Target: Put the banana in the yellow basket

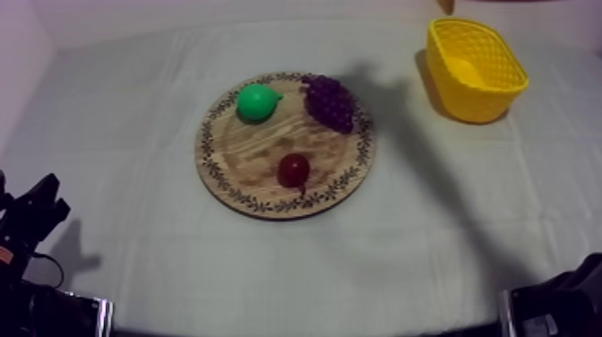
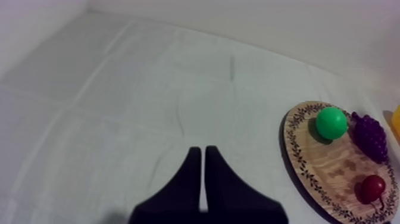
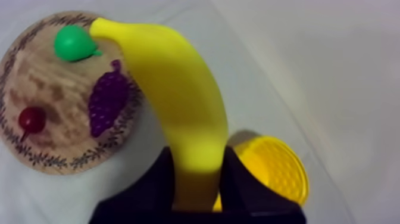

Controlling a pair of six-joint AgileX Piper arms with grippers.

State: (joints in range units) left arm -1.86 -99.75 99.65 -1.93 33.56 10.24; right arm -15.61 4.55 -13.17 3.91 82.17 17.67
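- Our right gripper (image 3: 199, 170) holds the banana (image 3: 178, 89). Its two black fingers press on the thick end, one on each side.
- The banana is up in the air, off the wooden board (image 1: 260, 175). It sticks out from the fingers, and its thin end points to the pear's side of the board.
- From the right wrist view, the yellow basket (image 1: 466, 99) is down below, just beside our right fingers. We cannot tell if the banana is right over it.
- The basket stands on the far right of the table (image 1: 134, 269). It is well apart from the board.
- The board lies flat in the middle of the table, on the grey-white cloth.
- Three toy fruits lie on the board. The green pear (image 1: 257, 101) is at the far side, a bit to the left.
- The bunch of grapes (image 1: 330, 101) is at the far side too, to the right of the pear, near the rim.
- The small red fruit (image 1: 293, 169) is on the near side of the board, apart from the other two.
- A dark shadow (image 1: 394, 108) lies on the cloth between the board and the basket.
- Our left gripper (image 2: 202, 152) has its fingers pressed together in a thin wedge, with nothing in them. It is over bare cloth, to the left of the board.
- Our left arm sits low at the near left of the table.
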